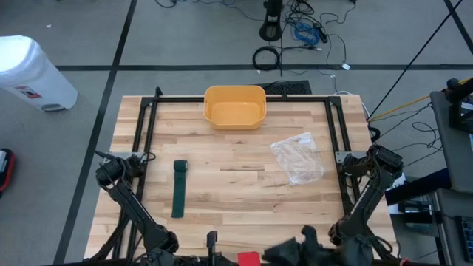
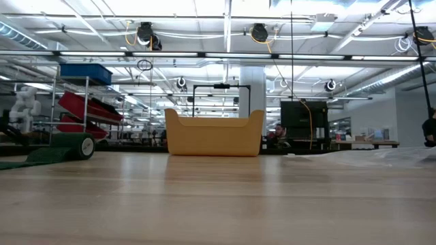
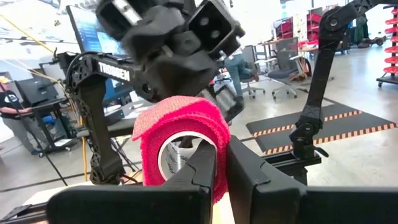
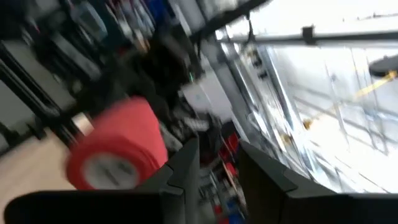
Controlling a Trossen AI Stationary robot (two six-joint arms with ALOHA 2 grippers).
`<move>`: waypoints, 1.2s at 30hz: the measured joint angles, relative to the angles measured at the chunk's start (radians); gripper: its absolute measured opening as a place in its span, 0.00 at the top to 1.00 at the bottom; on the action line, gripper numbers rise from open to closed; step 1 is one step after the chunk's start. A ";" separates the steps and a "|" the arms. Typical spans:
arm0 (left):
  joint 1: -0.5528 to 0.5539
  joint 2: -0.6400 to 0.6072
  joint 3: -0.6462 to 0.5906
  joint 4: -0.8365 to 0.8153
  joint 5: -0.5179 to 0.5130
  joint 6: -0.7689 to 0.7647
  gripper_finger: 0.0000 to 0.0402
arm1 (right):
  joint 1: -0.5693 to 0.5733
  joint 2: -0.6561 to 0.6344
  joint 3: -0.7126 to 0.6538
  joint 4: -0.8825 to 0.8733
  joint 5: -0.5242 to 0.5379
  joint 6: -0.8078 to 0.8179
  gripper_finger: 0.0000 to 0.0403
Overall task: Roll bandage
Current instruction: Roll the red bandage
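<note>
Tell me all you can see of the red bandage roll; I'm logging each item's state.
The red roll is a crepe-like, fuzzy bandage wound on a white core, its hollow end showing. The left pincer holds it at the table's near edge, fingers shut on its wall. The right pincer is close by, fingers parted and off the roll. From above only a small red patch shows between the arms.

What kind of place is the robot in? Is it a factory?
Probably a big robotics lab or workshop, not a home. Behind the wooden table with its yellow tub there is a high ceiling with bright strip lights, racks holding red and blue bins, and loose cables on the floor.
</note>
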 joint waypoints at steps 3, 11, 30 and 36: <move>0.000 0.000 0.000 -0.001 0.000 0.000 0.93 | 0.018 0.000 0.000 0.009 -0.078 0.046 0.77; 0.003 0.000 0.000 -0.024 -0.007 0.000 0.93 | -0.023 0.000 0.000 -0.021 -0.225 0.218 0.77; 0.025 0.000 0.000 -0.128 -0.093 0.004 0.93 | -0.111 0.001 0.091 -0.385 -0.365 0.679 0.77; 0.025 0.000 0.000 -0.144 -0.107 0.007 0.93 | -0.133 0.002 0.129 -0.509 -0.397 0.837 0.77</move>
